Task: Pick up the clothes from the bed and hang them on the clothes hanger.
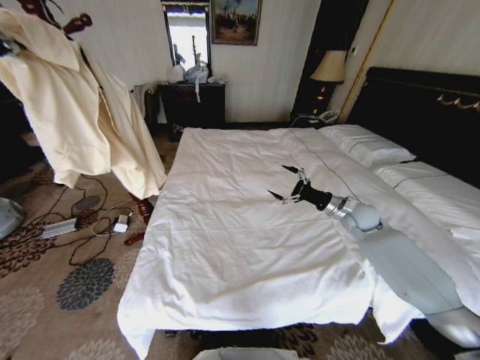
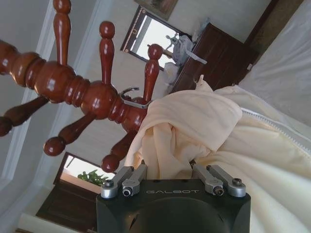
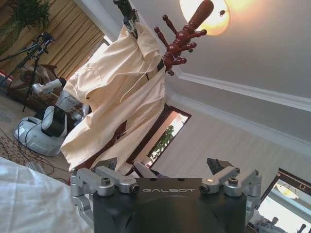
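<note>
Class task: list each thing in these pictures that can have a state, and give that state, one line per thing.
shirt: draped on the coat stand, off the bed.
coat stand: upright, carrying the shirt.
bed: duvet spread, nothing lying on it.
left gripper: closed on shirt fabric at the stand.
right gripper: open, empty, over the duvet.
bedside lamp: lit.

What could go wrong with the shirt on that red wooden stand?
The shirt looks bunched over the coat stand, and the left gripper is right against the fabric. If it pulls away with cloth snagged, the shirt might slide off. Cables lie on the floor by the stand's foot, which might tangle. The right gripper, open, hovers over the bed.
</note>
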Robot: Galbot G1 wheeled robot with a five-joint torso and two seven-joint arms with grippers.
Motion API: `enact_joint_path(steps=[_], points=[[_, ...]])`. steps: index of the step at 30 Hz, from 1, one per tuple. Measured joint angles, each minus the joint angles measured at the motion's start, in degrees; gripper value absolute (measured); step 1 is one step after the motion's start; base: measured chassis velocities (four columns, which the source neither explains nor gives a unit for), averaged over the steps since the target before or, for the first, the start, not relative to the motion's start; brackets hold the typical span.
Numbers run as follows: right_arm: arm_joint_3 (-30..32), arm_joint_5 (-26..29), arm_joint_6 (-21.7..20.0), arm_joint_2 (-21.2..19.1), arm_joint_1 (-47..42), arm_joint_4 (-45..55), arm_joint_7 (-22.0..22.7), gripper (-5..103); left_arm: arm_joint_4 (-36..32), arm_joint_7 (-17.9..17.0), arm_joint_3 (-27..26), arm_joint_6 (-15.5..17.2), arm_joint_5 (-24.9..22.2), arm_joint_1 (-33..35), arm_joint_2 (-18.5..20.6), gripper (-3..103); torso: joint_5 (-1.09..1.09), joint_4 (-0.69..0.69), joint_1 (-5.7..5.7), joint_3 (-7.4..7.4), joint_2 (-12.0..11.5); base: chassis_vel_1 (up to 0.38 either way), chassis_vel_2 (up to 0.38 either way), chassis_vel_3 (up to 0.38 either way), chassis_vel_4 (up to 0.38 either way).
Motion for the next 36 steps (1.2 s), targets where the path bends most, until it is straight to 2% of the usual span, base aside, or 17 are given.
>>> enact_joint_path(steps=[6, 11, 15, 19, 25, 34, 35, 36], points=[[0.5, -0.2, 0.0, -0.1, -0.9, 0.4, 0.0, 100, 0.5, 0.2, 0.6, -0.5, 0.0, 0.9, -0.4, 26, 0.03, -0.03, 0.00, 0.00, 0.0, 0.000, 0.000, 0.000, 0.000], [0.6, -0.2, -0.2, -0.1, -1.3, 0.6, 0.1, 100, 0.9, 0.6, 0.5, -1.2, 0.2, 2.1, -0.8, 26, 0.00, 0.01, 0.00, 0.00, 0.0, 0.000, 0.000, 0.000, 0.000], [0.7, -0.2, -0.3, -0.2, -1.5, 0.6, 0.1, 100, 1.7, 0.9, -1.2, -1.9, 0.4, 3.4, -0.3, 26, 0.00, -0.01, 0.00, 0.00, 0.0, 0.000, 0.000, 0.000, 0.000], [0.8, -0.4, -0.4, 0.1, -1.8, 0.6, 0.2, 100, 4.3, 1.6, -4.5, -2.7, 0.8, 6.1, 2.0, 26, 0.02, -0.02, 0.00, 0.00, 0.0, 0.000, 0.000, 0.000, 0.000], [2.0, -0.5, -0.5, 0.4, -3.2, 0.9, 0.2, 100, 5.8, 2.3, -5.4, -3.2, 1.5, 7.8, 3.0, 26, 0.02, -0.02, 0.01, 0.00, 0.0, 0.000, 0.000, 0.000, 0.000], [3.7, -0.7, -0.5, -0.2, -4.8, 1.1, 0.2, 100, 2.0, 0.9, -3.0, -2.8, 1.2, 6.3, -0.5, 26, 0.01, -0.01, 0.00, 0.00, 0.0, 0.000, 0.000, 0.000, 0.000], [3.7, -0.7, -0.6, -0.3, -4.8, 1.1, 0.2, 100, 0.6, -0.6, -2.1, -3.2, 0.2, 5.4, -1.6, 23, 0.01, 0.00, 0.00, 0.00, 0.0, 0.000, 0.000, 0.000, 0.000], [3.7, -0.7, -0.6, -0.3, -4.8, 1.2, 0.2, 100, -0.2, -1.8, -1.6, -3.3, -0.7, 5.0, -2.2, 26, 0.02, 0.00, 0.00, 0.00, 0.0, 0.000, 0.000, 0.000, 0.000]])
